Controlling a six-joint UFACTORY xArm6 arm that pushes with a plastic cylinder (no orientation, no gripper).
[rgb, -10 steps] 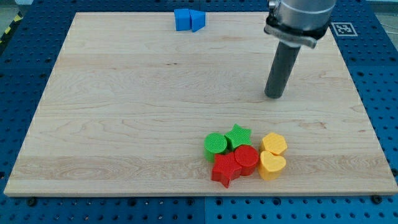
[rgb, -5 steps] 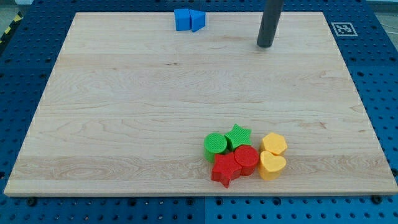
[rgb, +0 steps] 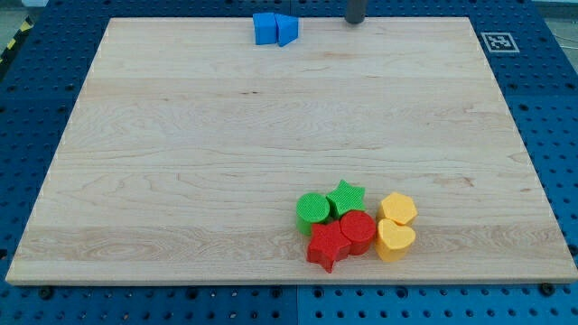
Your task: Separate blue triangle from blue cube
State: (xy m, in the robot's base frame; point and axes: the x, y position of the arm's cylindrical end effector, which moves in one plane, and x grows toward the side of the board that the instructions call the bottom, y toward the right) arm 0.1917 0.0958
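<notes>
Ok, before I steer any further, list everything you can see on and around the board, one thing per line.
blue cube: 1, blue, top edge of the board, touching the triangle on its right
blue triangle: 1, blue, top edge, against the cube's right side
green cylinder: 1, green, left of the bottom cluster
green star: 1, green, top of the cluster
red cylinder: 1, red, cluster middle
red star: 1, red, cluster bottom
yellow hexagon: 1, yellow, cluster right
yellow heart: 1, yellow, below the hexagon
wooden board: 1, light wood
pegboard table: 1, blue, around the board
marker tag: 1, black-and-white, top right
my tip: 1, dark, top edge, right of the blue pair, apart
</notes>
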